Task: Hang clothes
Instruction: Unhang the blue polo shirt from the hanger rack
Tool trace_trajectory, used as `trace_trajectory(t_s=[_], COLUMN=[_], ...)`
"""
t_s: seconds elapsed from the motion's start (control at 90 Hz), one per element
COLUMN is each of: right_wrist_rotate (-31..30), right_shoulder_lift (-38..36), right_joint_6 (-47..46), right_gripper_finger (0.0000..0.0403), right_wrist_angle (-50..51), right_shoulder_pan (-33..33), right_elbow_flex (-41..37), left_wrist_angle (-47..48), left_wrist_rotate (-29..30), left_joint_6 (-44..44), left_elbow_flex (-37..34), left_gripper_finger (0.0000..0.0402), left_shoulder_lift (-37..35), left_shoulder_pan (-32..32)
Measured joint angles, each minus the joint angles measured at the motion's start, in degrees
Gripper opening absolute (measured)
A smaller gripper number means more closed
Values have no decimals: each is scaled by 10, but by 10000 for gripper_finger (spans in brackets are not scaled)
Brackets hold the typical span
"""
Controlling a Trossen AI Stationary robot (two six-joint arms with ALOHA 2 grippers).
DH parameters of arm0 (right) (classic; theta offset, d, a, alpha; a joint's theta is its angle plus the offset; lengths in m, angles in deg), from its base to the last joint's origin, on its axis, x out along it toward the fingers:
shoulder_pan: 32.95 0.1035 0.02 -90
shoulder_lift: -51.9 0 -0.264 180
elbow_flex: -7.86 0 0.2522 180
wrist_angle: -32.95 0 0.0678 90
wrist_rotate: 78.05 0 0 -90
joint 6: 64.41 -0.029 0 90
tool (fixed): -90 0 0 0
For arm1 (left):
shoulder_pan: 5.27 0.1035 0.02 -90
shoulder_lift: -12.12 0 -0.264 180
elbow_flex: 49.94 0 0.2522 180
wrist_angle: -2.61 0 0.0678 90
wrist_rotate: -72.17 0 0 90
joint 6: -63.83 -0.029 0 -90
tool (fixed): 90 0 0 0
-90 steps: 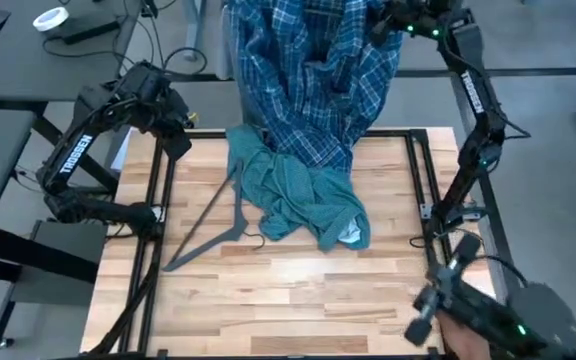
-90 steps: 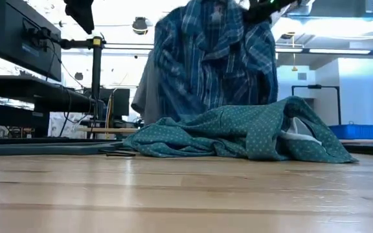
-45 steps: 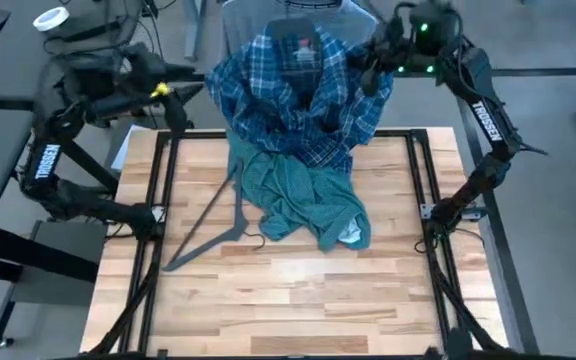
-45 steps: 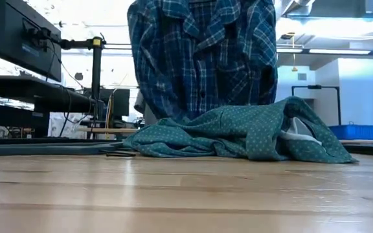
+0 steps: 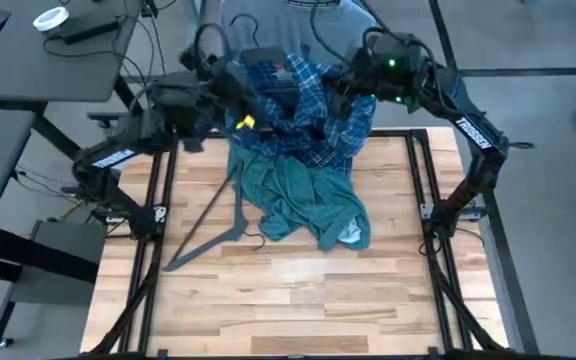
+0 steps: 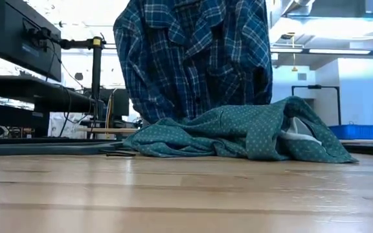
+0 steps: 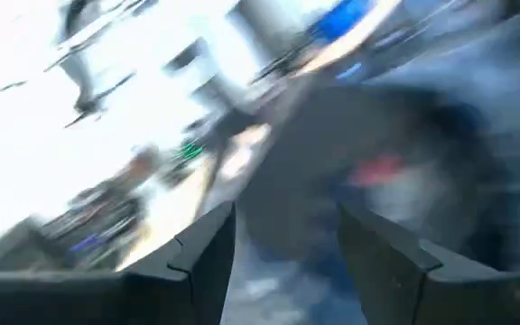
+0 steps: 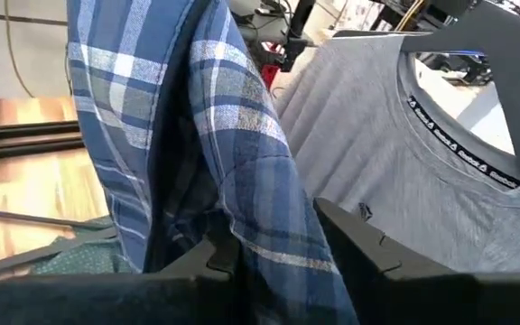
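Right gripper (image 8: pixel 269 257) pinches a fold of the blue-white plaid shirt (image 8: pixel 197 135); left gripper (image 7: pixel 283 239) stands spread open beside the same shirt.

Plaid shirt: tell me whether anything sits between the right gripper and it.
Nothing visible does. The right gripper is shut on the plaid shirt, with cloth running between its fingers. The grey tee hangs beyond it on a hanger, not in between.

Wooden table (image 5: pixel 298 300): green shirt (image 5: pixel 303 200) heaped, dark hanger (image 5: pixel 213 225) beside it.
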Motion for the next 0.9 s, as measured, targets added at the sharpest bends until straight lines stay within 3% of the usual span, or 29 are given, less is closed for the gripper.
trace_trajectory(t_s=[0.267,0.422,0.7,0.9], right_wrist_rotate=[-27,-35,-36,-32], right_shoulder_lift=[0,-2,-1,-2], right_joint_6=[-7,-8,-40,-39], right_gripper_finger=[91,91,91,91], right_wrist_angle=[-4,-10,-10,-13], right_shoulder_pan=[31,46,59,61], right_elbow_flex=[0,0,0,0], left_wrist_angle=[9,-3,6,45], left_wrist_rotate=[-1,-51,-71,-92], left_joint_6=[76,121,171,151], left_elbow_flex=[0,-1,0,0], left_gripper_finger=[173,173,173,173], left_shoulder_lift=[4,3,1,-5], left_shoulder_pan=[19,31,41,37])
